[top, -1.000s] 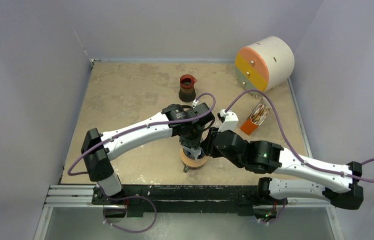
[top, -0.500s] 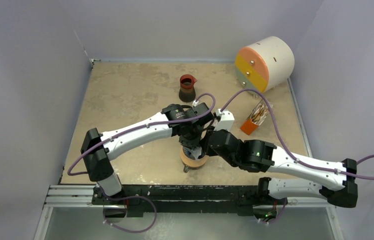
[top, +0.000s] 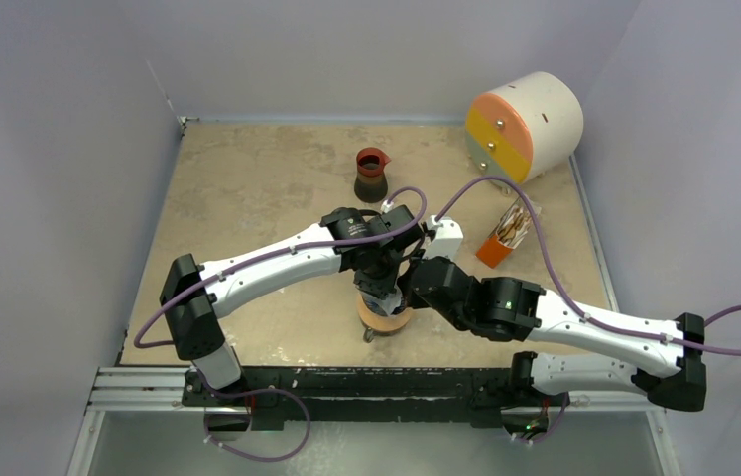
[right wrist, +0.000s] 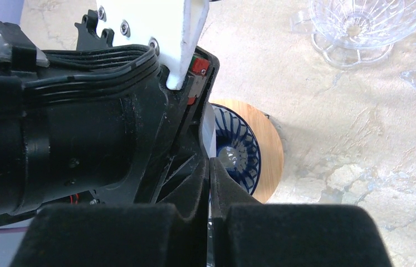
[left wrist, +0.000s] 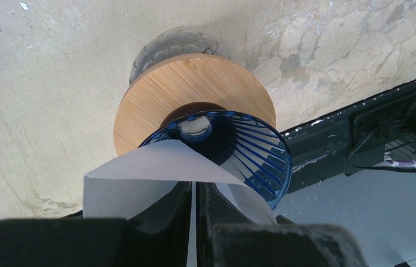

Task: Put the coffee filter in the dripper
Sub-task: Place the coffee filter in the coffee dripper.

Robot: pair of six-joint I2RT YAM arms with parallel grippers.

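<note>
My left gripper (left wrist: 194, 194) pinches the coffee filter (left wrist: 138, 181) at the near rim of the dripper (left wrist: 253, 153), lower centre of frame, seated in its bamboo ring (left wrist: 194, 83); my right gripper (right wrist: 210, 167) is closed beside it; insertion is under way; next, I judge, ease the filter down into the cone.

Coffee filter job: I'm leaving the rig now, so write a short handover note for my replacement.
Left gripper: shut on the filter, which is folded flat and partly over the mouth of the dripper.
Right gripper: shut close beside it; whether it holds anything is unclear.
The dripper sits in the wooden ring.
Done: filter brought to the dripper.
Left: open it, seat it inside, release.
</note>
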